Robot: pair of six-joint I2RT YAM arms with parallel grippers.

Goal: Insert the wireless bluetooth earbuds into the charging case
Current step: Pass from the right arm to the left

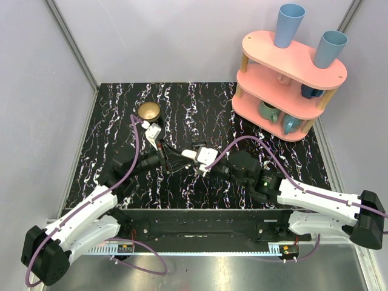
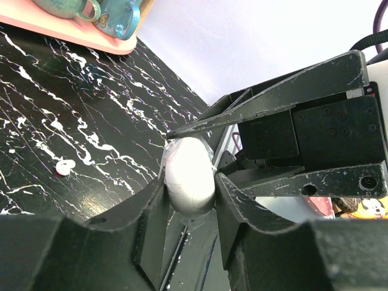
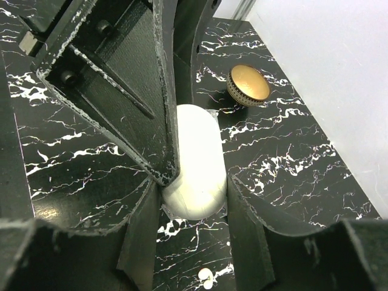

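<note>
Black white-veined marble tabletop (image 1: 200,103), pale walls (image 1: 170,36); left gripper (image 2: 189,188) and, seemingly, right gripper (image 3: 194,194) clamped on charging case (image 3: 200,145).

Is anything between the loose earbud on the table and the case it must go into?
The charging case, gripped by left hand and right hand, looks shut, so its lid bars entry. The earbud lies uncovered on the table.

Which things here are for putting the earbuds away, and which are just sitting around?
For the job:
- charging case, pinched by the left gripper and the right gripper
- one tiny white earbud, lying loose

Just sitting around:
- brass bowl
- pink shelf
- blue cups
- mugs
</note>
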